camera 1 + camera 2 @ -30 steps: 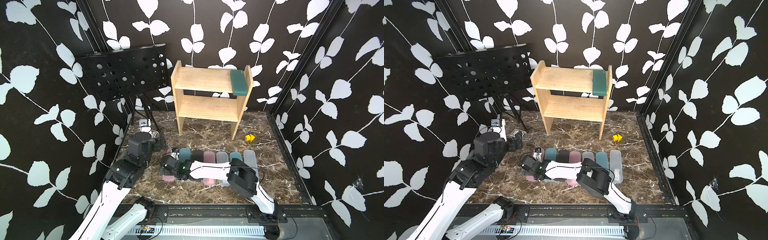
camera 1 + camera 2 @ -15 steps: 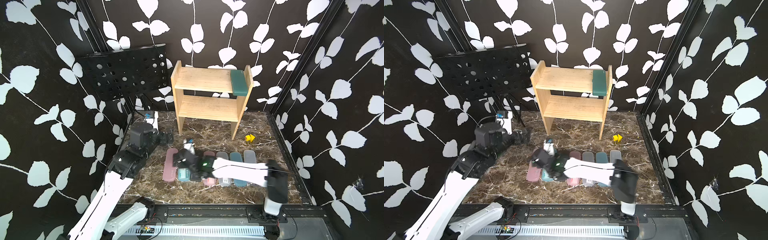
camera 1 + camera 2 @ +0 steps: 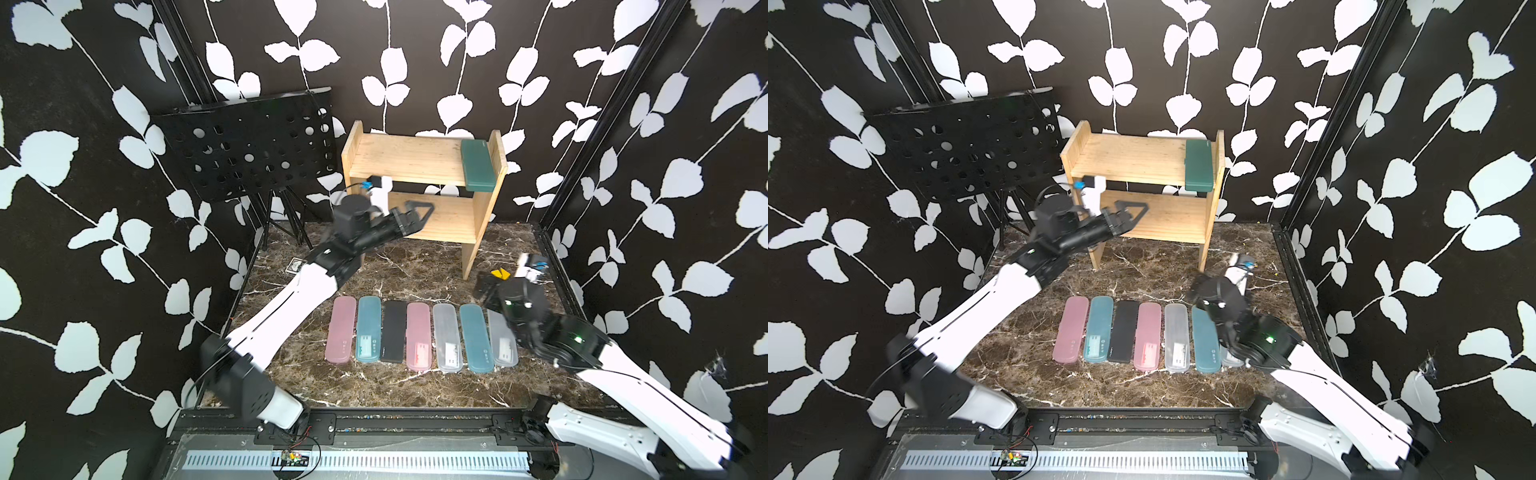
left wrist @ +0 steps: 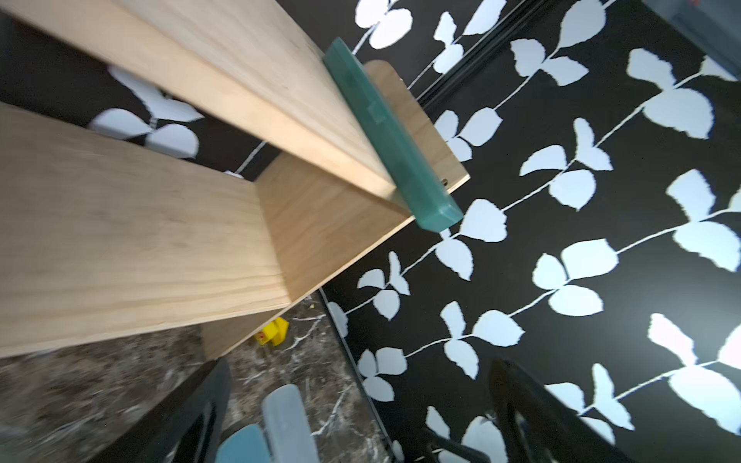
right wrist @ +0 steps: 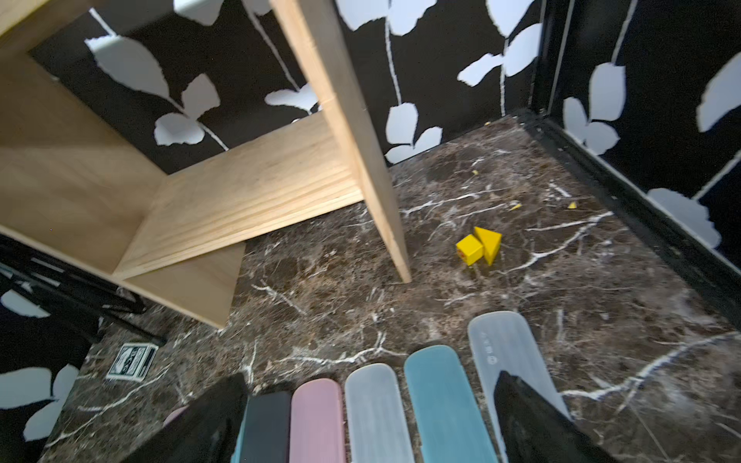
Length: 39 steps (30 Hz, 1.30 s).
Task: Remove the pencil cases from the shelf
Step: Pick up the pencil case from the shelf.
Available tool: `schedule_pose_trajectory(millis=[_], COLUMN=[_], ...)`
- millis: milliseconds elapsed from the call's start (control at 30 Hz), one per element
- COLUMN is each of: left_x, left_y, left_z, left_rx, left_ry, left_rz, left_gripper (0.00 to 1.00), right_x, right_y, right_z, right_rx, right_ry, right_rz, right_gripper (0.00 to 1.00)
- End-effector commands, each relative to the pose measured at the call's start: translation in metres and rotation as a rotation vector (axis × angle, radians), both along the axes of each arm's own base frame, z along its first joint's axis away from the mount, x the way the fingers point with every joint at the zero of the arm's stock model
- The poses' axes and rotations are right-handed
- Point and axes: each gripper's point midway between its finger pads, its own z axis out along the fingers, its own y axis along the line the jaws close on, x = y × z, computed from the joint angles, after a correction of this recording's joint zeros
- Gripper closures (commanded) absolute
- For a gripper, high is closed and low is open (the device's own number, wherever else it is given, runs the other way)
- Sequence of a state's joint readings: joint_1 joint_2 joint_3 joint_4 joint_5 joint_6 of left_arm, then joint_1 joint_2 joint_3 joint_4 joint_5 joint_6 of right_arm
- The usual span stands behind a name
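Seven slim round-ended plastic pencil cases [image 3: 419,334] side by side on veined brown marble [image 3: 395,266]; one dark-green case [image 3: 478,166] atop grained bamboo shelf [image 3: 407,160]; left claw [image 3: 419,212], right claw [image 5: 369,379] wide, empty.

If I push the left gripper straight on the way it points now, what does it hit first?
Probably the shelf's right side panel, at lower-tier height; the dark green pencil case sits higher, on the top tier. Depth is unclear: the open left gripper might just clear the panel's front edge.
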<state>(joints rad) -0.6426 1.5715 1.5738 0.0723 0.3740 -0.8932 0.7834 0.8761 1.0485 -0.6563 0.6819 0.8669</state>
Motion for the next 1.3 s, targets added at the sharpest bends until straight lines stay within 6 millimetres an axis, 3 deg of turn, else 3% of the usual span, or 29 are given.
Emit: schedule_pose_trajectory(millis=[0,133,367,433,700,1033,1267], left_x=[-0.010,0.005,0.034,0.028,0.032,0.040,0.048], left_y=[-0.020,-0.045,-0.071,-0.085,-0.100,-0.106,-0.116], left_z=[0.071,0.082,0.077,0.072,0.058,0.042,0.040], left_rx=[-0.214,-0.254,-0.260,-0.246,-0.193,-0.179,-0.186], left_ry=[-0.085,-0.079,-0.024,-0.004,0.046,0.092,0.120], left_rz=[-0.087,-0.114,-0.118,-0.132,-0.136,-0.120,-0.132], left_gripper=[0.01,0.01,0.01,0.01,0.06,0.08,0.21], right_x=[-0.004,-0.001,0.011,0.013,0.019,0.019,0.021], right_y=[-0.021,-0.025,-0.028,-0.027,-0.028,-0.027,-0.022], right_z=[-0.020,-0.021,-0.022,-0.023,-0.029,-0.033,-0.035], right_rx=[-0.065,-0.045,-0.006,-0.001,0.030,0.050,0.057], right_ry=[0.080,0.109,0.131,0.137,0.168,0.172,0.191], right_rz=[-0.014,0.001,0.018,0.030,0.046,0.049,0.076], right_gripper=[0.01,0.01,0.01,0.01,0.01,0.01,0.01])
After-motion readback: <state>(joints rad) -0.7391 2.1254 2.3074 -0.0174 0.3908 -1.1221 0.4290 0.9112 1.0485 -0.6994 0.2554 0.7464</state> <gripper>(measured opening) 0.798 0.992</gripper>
